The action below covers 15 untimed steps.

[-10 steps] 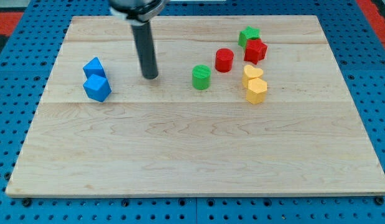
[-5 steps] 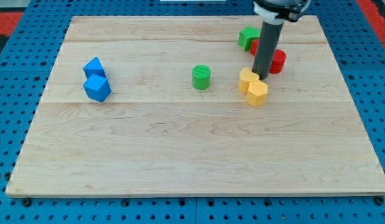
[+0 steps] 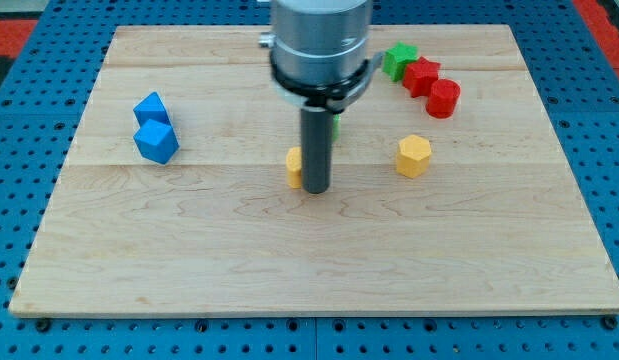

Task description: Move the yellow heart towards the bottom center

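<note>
Camera view shows my tip (image 3: 315, 187) planted on the worktop (image 3: 189, 250) near its middle, with the yellow heart (image 3: 293, 167) touching it on the view's left and a shade toward the view's top. Most of the heart is hidden behind the rod, so its long axis cannot be told. There are no jaws on this rig, only the rod, so nothing is apart, together or clamped.

The relation that matters: the bottom centre lies toward the view's bottom from the tip, while the heart sits beside the tip, not below it. As I judge it, a push from here would send the heart to the view's left; the tip would need to come round to the heart's top side first.

To the tip's right, well apart, sits the yellow hexagon (image 3: 413, 156). Up and right of it are the red cylinder (image 3: 443, 98), red star (image 3: 420, 76) and green star (image 3: 397, 60). A green block (image 3: 335, 124) peeks out just behind the rod. Two blue blocks (image 3: 154, 130) lie touching, far to the left.
</note>
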Each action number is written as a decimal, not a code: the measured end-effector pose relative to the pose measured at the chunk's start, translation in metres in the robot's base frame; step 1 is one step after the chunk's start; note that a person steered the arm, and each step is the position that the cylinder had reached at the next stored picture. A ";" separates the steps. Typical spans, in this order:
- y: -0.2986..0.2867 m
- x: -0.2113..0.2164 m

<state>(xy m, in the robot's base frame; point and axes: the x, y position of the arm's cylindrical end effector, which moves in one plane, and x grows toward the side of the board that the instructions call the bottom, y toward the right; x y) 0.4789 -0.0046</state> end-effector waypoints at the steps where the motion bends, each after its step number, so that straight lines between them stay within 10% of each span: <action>1: 0.000 -0.001; 15: -0.027 -0.086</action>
<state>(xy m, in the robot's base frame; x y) 0.3927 -0.0313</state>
